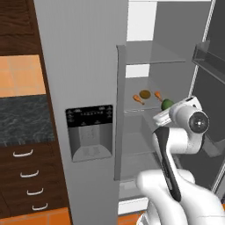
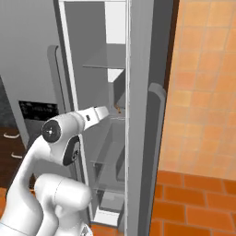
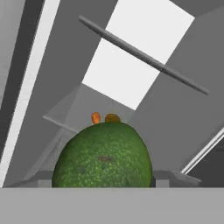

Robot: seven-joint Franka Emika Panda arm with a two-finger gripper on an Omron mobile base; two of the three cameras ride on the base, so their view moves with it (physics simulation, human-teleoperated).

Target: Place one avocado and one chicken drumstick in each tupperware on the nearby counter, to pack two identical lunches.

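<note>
A: Fridge interior, door swung wide, glass shelves. Your jaws hold the avocado [image 3: 103, 155] off the middle shelf [image 1: 145, 108], in front of its edge; the hand view puts it dead centre between them.

B: Clamped or not?

A: Jaws stand wide apart, one tip on each side of the fruit. The tips are mostly hidden behind it. Looks like a squeeze, not just a straddle, but that's my read.

B: How will it handle?

A: Judging by look: light, firm, pebbly green skin, so decent friction. Rounded and egg-like, so it will roll or squirt out if you pinch off-centre. Hold it across the widest belly, jaws level with the middle, gentle grip.

B: What's past it?

A: Just behind, on the middle shelf, two chicken drumsticks [image 1: 139, 99], orange, with a brown round thing [image 1: 145, 93] between them, can't tell what. Keep clear of those on the way out.

B: Further out?

A: Gripper [image 1: 168, 110] reaches in from the arm low right in the left base view. Freezer door with dispenser [image 1: 89, 133] to the left, then the counter [image 1: 24, 118], dark marbled top, drawers below. No tupperware spotted from here.
</note>
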